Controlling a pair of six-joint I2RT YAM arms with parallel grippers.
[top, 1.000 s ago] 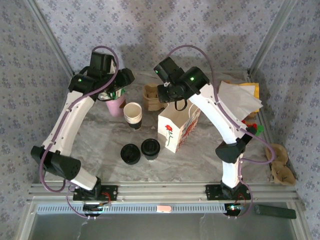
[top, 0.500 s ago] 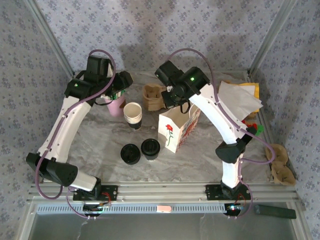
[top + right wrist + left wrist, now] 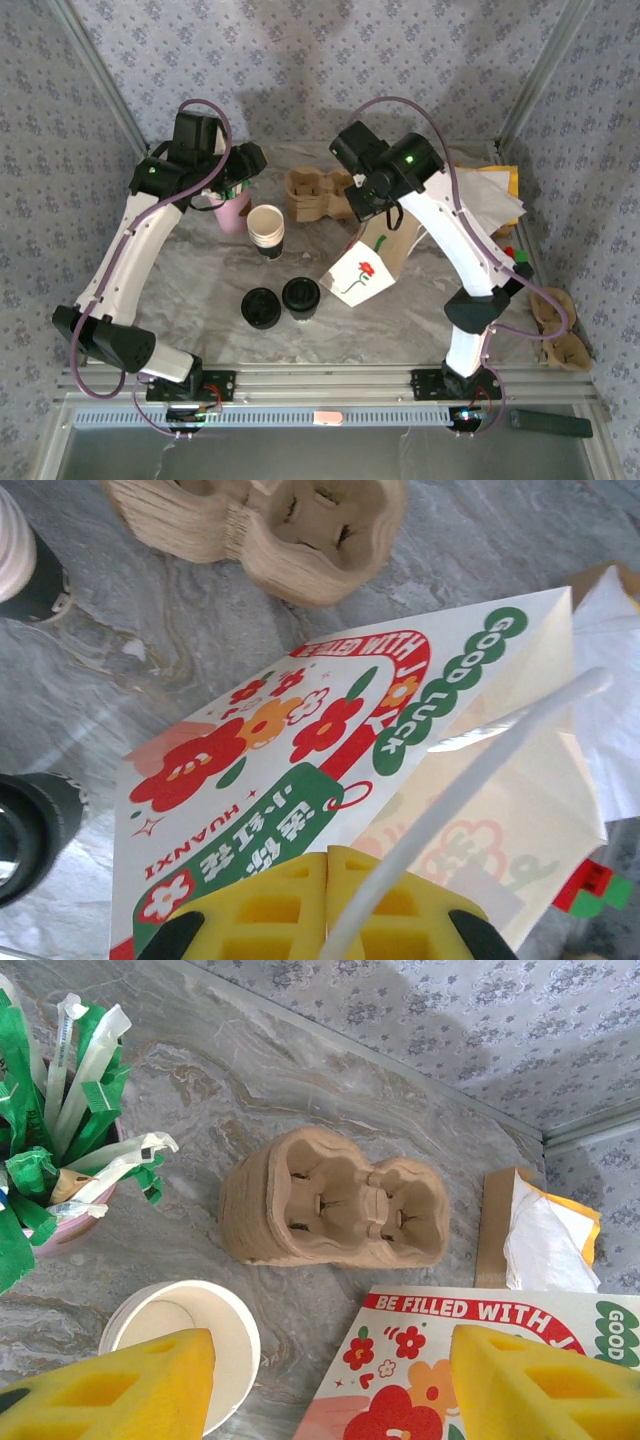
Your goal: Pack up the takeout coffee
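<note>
— The right gripper (image 3: 325,905) has its yellow fingers squeezed tight together. What is it holding?

— I think it pinches the top of the paper bag (image 3: 365,272), by the white string handle. The string covers the spot, so I am not sure. The bag leans over with its flower side up.

— And the left gripper (image 3: 330,1390)?

— Its fingers are wide apart, with nothing in them. It hangs above the stack of white cups (image 3: 266,226).

— Where is the takeout coffee (image 3: 301,297)?

— Down on the table (image 3: 200,290), just beside the bag's low corner. It is near the robot's bases, well apart from both grippers.

— What does it look like?

— A round black lid from above, with a bit of dark side showing under it. A low pile of black lids (image 3: 261,308) sits right beside it.
</note>
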